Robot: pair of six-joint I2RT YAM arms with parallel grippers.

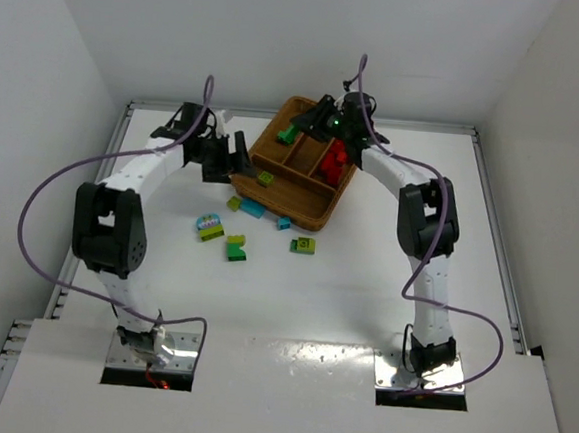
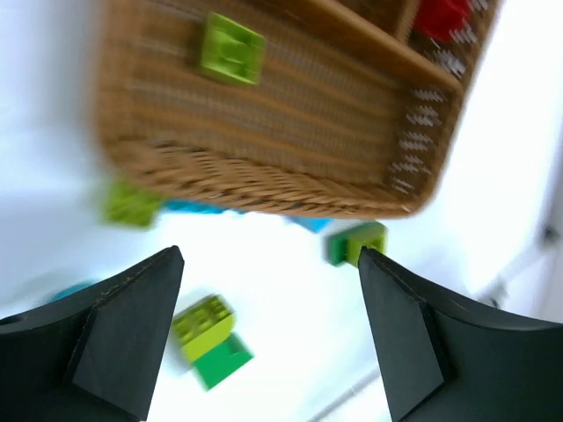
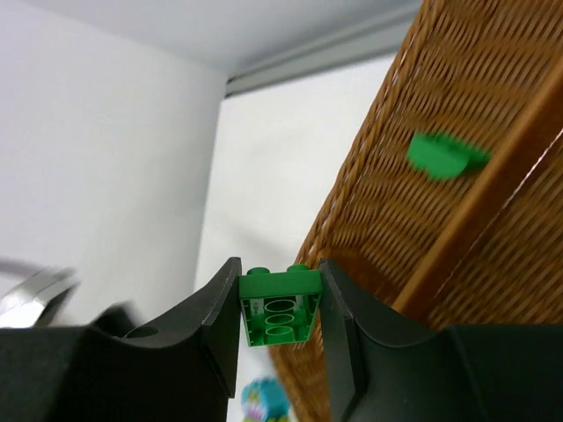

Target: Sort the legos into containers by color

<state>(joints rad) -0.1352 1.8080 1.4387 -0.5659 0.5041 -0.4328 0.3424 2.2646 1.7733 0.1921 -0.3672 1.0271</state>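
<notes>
The brown wicker tray point(image 1: 315, 211) stands at the back centre. My right gripper point(image 1: 302, 127) hovers over the tray's far left corner, shut on a green brick point(image 3: 280, 308). Another green brick point(image 3: 447, 156) lies in the compartment below it. Red bricks point(image 1: 336, 163) fill a right compartment, and a lime brick point(image 1: 265, 179) lies in the near one, also in the left wrist view point(image 2: 230, 49). My left gripper point(image 1: 228, 164) is open and empty just left of the tray; in its own view point(image 2: 268, 259) it is above the loose bricks.
Loose bricks lie on the white table in front of the tray: a lime one point(image 1: 234, 203), two blue ones point(image 1: 253, 210) point(image 1: 284, 222), a green-lime one point(image 1: 303, 245), a lime-on-green pair point(image 1: 236, 246) and a patterned blue one point(image 1: 208, 226). Walls enclose the table.
</notes>
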